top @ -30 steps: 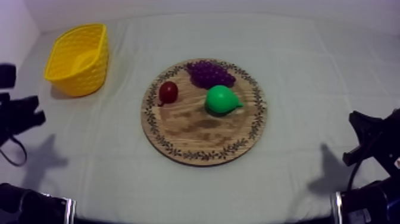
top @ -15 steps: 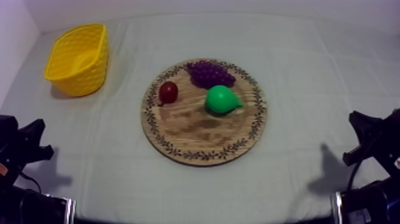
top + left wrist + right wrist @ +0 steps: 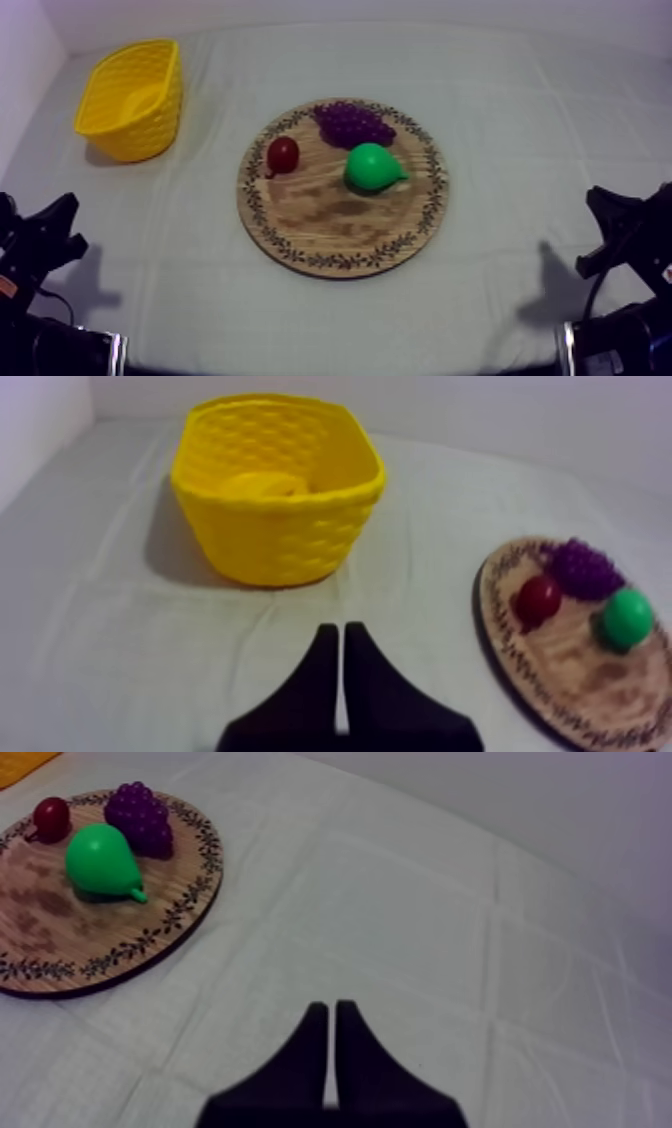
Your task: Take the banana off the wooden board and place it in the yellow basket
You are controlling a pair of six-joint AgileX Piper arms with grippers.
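Observation:
The banana [image 3: 265, 484] lies inside the yellow basket [image 3: 280, 526], which stands at the table's far left [image 3: 130, 98]. The round wooden board [image 3: 330, 215] in the middle carries a bunch of grapes [image 3: 352, 123], a small red fruit [image 3: 283, 154] and a green pear [image 3: 372, 167]. My left gripper [image 3: 340, 638] is shut on nothing, its fingers a narrow wedge over bare cloth short of the basket; it sits low at the left side [image 3: 55, 232]. My right gripper [image 3: 330, 1014] is shut and empty too, low at the right [image 3: 610, 230], well away from the board [image 3: 40, 922].
Grey-white cloth covers the table, with open room between board and basket and all around the board. The pear [image 3: 98, 860] and grapes [image 3: 140, 814] sit on the board's side nearest my right arm. A white wall rises behind the basket.
My left arm has drawn back from the table's left edge toward the lower left and settled low. The right arm and the fruit have not moved.

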